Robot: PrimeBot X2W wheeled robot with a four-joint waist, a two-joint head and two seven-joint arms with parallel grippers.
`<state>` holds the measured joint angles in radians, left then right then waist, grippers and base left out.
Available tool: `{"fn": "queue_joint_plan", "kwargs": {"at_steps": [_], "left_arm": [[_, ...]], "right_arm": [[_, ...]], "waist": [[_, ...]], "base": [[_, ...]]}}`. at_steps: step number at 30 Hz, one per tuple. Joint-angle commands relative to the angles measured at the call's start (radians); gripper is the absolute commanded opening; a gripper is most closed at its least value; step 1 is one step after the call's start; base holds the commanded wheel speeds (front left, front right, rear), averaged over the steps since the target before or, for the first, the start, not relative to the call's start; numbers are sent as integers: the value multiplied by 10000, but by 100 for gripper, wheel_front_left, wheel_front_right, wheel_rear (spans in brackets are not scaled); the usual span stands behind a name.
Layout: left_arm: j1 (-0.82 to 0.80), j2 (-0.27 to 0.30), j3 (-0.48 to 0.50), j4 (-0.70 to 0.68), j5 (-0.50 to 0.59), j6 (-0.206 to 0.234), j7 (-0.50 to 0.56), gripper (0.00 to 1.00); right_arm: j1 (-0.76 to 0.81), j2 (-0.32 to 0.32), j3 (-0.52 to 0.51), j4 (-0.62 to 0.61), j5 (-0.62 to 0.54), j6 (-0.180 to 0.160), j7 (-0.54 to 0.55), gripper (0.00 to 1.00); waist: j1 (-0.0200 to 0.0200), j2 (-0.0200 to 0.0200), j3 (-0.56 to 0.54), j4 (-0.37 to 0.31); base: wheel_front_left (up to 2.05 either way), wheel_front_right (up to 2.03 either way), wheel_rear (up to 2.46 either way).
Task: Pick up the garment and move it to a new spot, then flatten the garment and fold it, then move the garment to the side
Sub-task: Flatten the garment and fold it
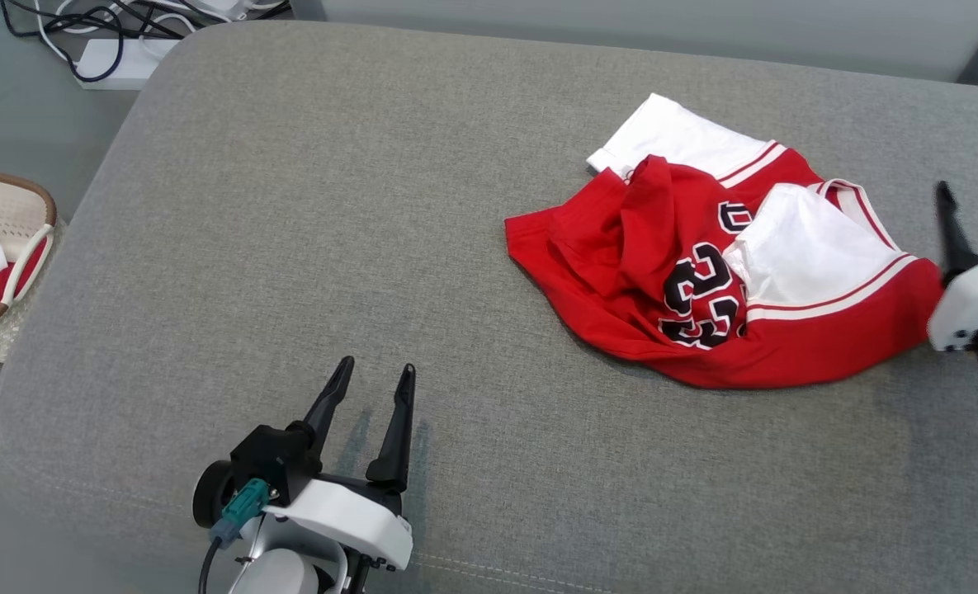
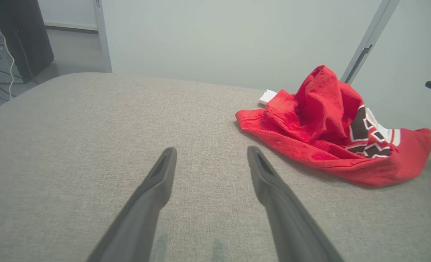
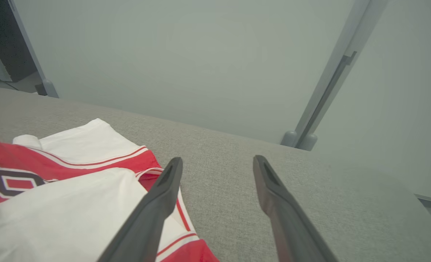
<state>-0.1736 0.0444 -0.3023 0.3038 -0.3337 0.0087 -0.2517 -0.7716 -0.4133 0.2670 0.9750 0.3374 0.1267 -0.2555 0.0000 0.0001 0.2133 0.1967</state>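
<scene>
Partly under red folds [image 1: 645, 223], black numerals [image 1: 697, 299] on the garment [image 1: 819, 346]

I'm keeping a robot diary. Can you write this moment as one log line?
shirt: crumpled on cushion | left gripper: open, empty | right gripper: open, empty, by shirt's edge

I'm looking at a wide grey upholstered bench [image 1: 290, 247] with rounded corners. Left of it is pale floor [image 1: 10, 107] with a white power strip [image 1: 113, 64] and black cables, and a wicker basket [image 1: 2, 206] just beside the bench. Behind are a plain pale wall [image 2: 219, 36], a grey metal post [image 2: 368, 40] and a dark computer tower [image 2: 22, 36]. The light is even.
</scene>
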Motion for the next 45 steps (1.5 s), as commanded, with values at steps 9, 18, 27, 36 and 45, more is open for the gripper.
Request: {"fn": "queue_joint_plan", "kwargs": {"at_steps": [9, 18, 27, 36, 45], "left_arm": [[-358, 58, -11, -159, -128, -20, -101, 100], [-397, 58, -171, -201, -211, -11, -101, 100], [-543, 58, -208, -268, -197, 5, -101, 100], [-586, 58, -78, -407, -45, -69, -101, 100], [-650, 58, 157, -353, 172, -193, -101, 100]], "right_arm": [[-157, 1489, 822, -48, -269, 40, 147, 100], [-911, 1625, 880, 1190, -109, 40, 504, 100], [-1264, 1889, 674, 2553, -261, 40, 921, 15], [-1305, 2075, 487, 2091, -79, 40, 66, 0], [-431, 1852, -168, 212, 429, 40, -58, 0]], "waist": [[0, -1, 207, 621], [0, -1, 635, 1258], [0, -1, 746, 1247], [0, -1, 524, 571], [0, -1, 159, -648]], "base": [[0, 0, 0], [0, 0, 0], [0, 0, 0], [0, 0, 0], [0, 0, 0]]}}
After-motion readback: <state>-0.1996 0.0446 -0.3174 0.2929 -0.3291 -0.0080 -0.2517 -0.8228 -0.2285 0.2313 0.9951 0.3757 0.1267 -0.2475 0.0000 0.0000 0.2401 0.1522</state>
